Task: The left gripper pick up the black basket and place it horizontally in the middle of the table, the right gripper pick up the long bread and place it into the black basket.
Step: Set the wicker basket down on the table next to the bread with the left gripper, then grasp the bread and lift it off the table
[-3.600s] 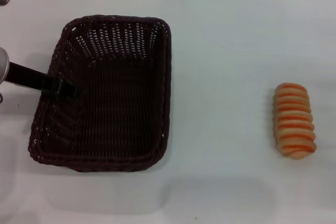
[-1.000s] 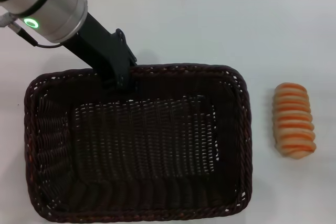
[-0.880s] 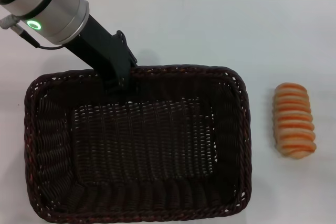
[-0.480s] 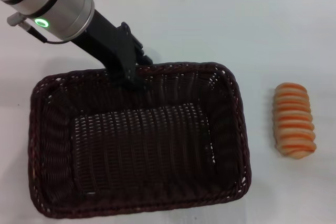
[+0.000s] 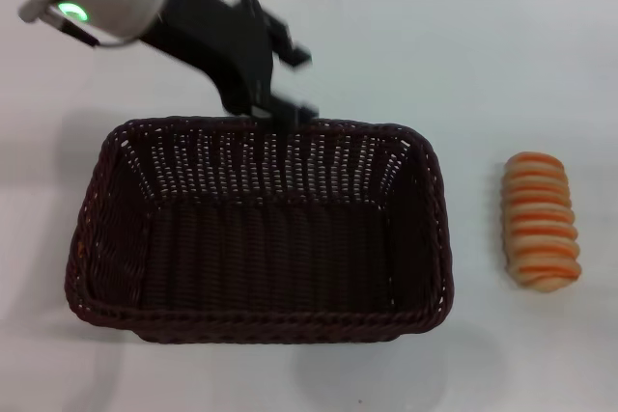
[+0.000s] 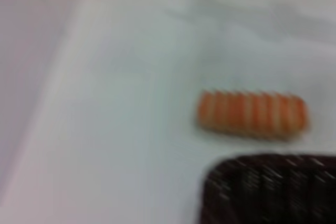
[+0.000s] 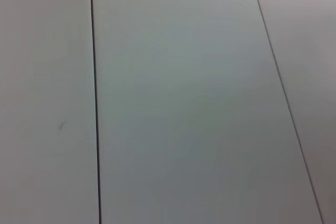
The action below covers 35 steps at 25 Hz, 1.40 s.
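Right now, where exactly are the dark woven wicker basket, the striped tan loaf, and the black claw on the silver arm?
dark woven wicker basket [image 5: 253, 311], head view, near braided rim.
striped tan loaf [image 5: 542, 221], head view, ridged top.
black claw, the left gripper [image 5: 294, 84], head view, between its fingertips.

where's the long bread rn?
Head view: the long bread lies on the table at the robot's right, beside the black basket with a gap between, not inside it.

Head view looks down; left wrist's blurry, seemingly low view shares bread.

Black basket dark brown-black weave; long bread tan, orange stripes; table white.
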Each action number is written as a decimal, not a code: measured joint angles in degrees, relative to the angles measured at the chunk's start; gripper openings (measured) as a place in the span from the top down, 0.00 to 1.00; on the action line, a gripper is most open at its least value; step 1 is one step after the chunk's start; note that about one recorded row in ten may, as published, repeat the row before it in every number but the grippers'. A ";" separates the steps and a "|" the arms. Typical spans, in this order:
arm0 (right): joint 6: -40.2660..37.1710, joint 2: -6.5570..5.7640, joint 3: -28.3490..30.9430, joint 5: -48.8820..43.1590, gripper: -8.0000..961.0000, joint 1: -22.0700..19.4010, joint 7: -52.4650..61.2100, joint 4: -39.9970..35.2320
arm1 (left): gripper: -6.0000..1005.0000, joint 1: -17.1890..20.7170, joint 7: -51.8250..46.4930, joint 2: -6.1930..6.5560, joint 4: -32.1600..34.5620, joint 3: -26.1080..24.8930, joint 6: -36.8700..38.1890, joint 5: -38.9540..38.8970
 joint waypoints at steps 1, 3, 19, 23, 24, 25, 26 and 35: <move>0.00 0.00 -0.07 0.00 0.43 0.00 0.00 -0.03 | 0.38 0.46 0.11 -0.06 -0.31 -1.10 0.98 -0.64; 0.02 0.01 -0.21 -0.01 0.43 0.00 0.00 -0.08 | 0.38 2.14 0.22 -0.10 -0.68 -5.09 5.27 -4.28; 0.63 0.09 -5.96 0.09 0.44 -2.05 -0.23 1.51 | 0.39 17.28 19.23 -0.10 23.95 -25.52 28.27 -55.91; 0.63 0.09 -6.45 0.00 0.44 -2.72 -0.18 1.94 | 0.39 19.11 32.23 -0.07 33.64 -27.27 28.30 -67.41; 0.63 0.10 -6.63 0.00 0.44 -2.89 -0.18 2.02 | 0.39 19.48 34.57 -0.07 34.87 -27.34 28.22 -68.70; 0.62 0.09 -7.02 -0.01 0.44 -3.20 -0.16 2.21 | 0.39 19.92 37.89 -0.08 36.38 -27.39 28.08 -70.44; 0.62 0.09 -7.02 -0.01 0.44 -3.20 -0.16 2.21 | 0.39 20.44 41.44 -0.11 37.94 -27.41 28.00 -71.91; 2.94 -0.04 -9.26 -0.02 0.44 -5.07 -0.47 4.83 | 0.39 23.65 57.67 -0.38 44.14 -31.80 27.87 -74.43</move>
